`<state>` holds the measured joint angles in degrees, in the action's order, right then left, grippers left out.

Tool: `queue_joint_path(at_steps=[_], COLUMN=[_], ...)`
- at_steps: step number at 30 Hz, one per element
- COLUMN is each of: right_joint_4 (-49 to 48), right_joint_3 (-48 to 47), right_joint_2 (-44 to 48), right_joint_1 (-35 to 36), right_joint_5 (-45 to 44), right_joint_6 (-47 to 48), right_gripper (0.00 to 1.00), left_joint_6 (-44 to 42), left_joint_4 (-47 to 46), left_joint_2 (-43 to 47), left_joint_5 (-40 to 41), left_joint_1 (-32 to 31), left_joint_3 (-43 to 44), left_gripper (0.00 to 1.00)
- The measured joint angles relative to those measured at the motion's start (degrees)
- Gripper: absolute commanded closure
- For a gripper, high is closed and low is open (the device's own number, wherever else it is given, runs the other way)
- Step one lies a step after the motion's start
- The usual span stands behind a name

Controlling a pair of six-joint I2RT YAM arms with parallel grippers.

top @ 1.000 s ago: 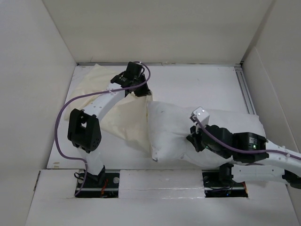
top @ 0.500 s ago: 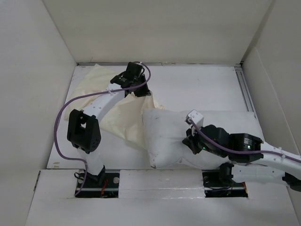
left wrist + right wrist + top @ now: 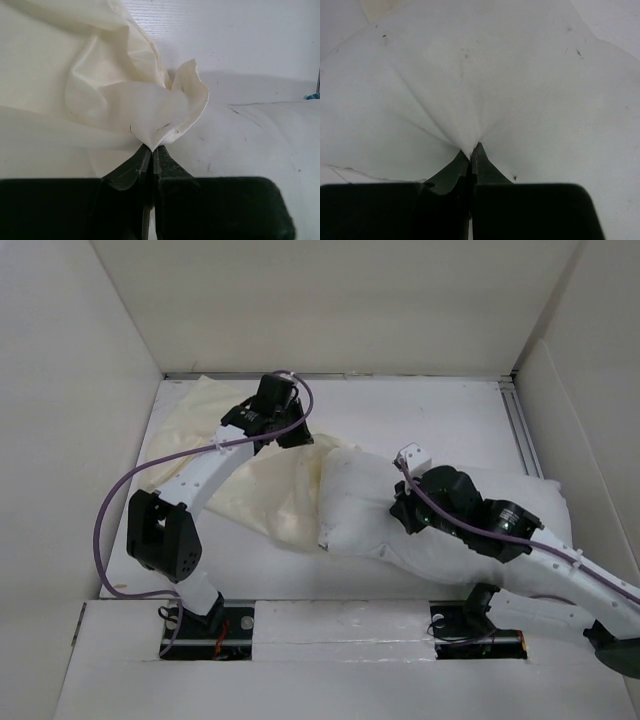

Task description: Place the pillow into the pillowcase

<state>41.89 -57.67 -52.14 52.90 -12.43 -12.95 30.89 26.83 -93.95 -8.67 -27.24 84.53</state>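
Note:
The cream pillowcase [image 3: 265,485] lies wrinkled on the left half of the table. My left gripper [image 3: 290,435] is shut on its right-hand edge, and the pinched fabric [image 3: 165,112] rises in a fold just past the closed jaws of that gripper [image 3: 152,148]. The plump white pillow [image 3: 365,505] lies to the right, its left end touching the pillowcase's edge. My right gripper [image 3: 403,515] is shut on a tuck of the pillow's cloth [image 3: 470,100], which fans out in creases from the closed jaws of the right gripper [image 3: 471,149].
White walls [image 3: 330,310] box in the table on three sides. A metal rail [image 3: 522,430] runs along the right edge. The right arm [image 3: 530,545] lies across the pillow. A purple cable [image 3: 115,515] loops off the left arm.
The right gripper has carried the pillow toward the back of the table, its left end now against the pillowcase's edge. The left gripper shifted slightly left, still holding the pillowcase.

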Motion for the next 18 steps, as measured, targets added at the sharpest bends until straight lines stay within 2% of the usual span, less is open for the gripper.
queue_joint_path(at_steps=[6, 9, 18], right_joint_4=[-2.7, -5.2, -8.2], right_joint_3=[-1.1, -1.1, -3.6], right_joint_2=[-3.9, -7.2, -18.0], right_joint_1=[-7.3, -9.0, -9.0], right_joint_5=[7.1, 7.5, -4.8], right_joint_6=[4.7, 5.8, 3.5], right_gripper=[1.00, 1.00, 1.00], left_joint_6=[-2.0, -3.8, -8.6], left_joint_4=[0.5, 0.5, 1.6], left_joint_2=[0.2, 0.2, 0.2], left_joint_5=[-0.5, -2.6, -6.4], left_joint_1=[0.0, 0.0, 0.0], left_joint_3=[-0.7, -0.7, -0.7], left_gripper=[1.00, 1.00, 1.00])
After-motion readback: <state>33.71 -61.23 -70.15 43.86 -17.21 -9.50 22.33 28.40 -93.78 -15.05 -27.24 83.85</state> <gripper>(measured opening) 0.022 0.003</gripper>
